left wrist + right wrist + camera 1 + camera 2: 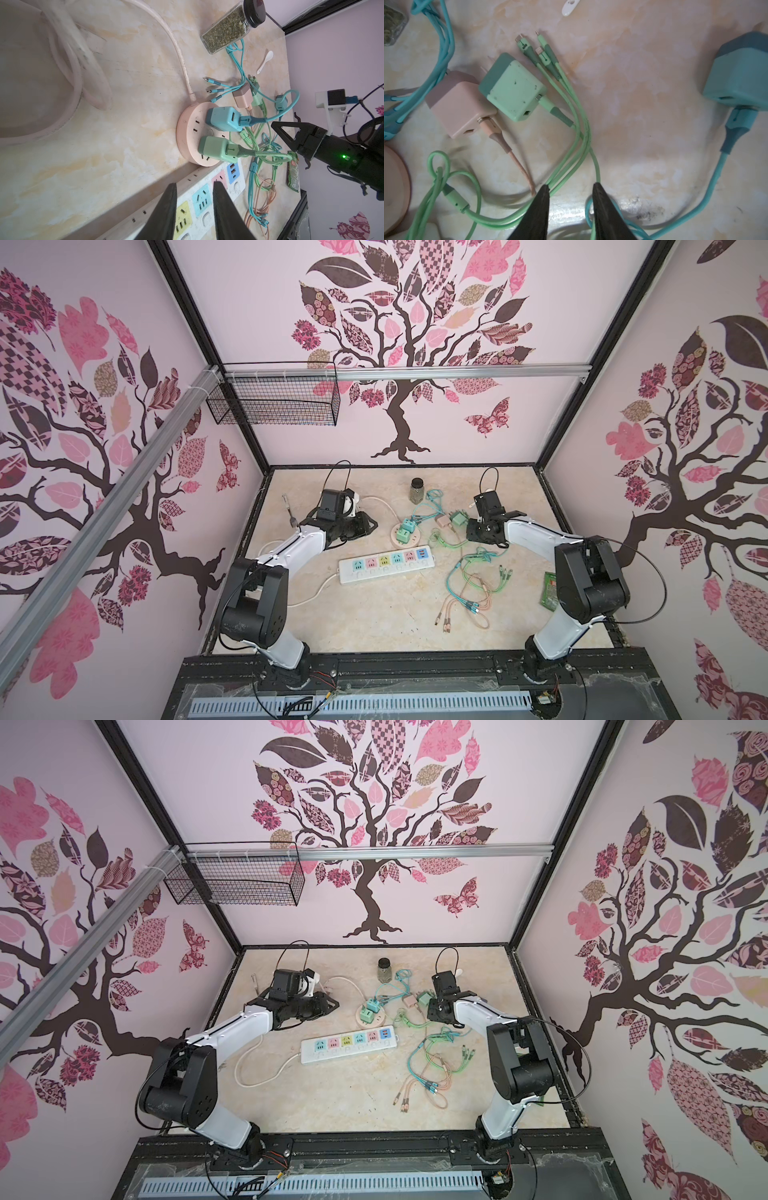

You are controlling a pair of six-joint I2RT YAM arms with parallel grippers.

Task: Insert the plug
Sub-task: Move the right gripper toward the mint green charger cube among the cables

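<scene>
R gripper [571,188], jaws ajar & empty, over green cables [579,133] by loose green charger [515,87]: reach step; next needs grip on its body; L gripper [195,184] ajar, empty

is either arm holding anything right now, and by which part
Nothing is held, as far as the views show. The left jaws stand apart and empty. The right jaws stand apart with a green cable running between them, not clamped.

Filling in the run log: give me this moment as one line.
left gripper: open, empty, beside round socket | right gripper: open, empty, above green cables | loose green charger: unplugged, beside pink charger
</scene>
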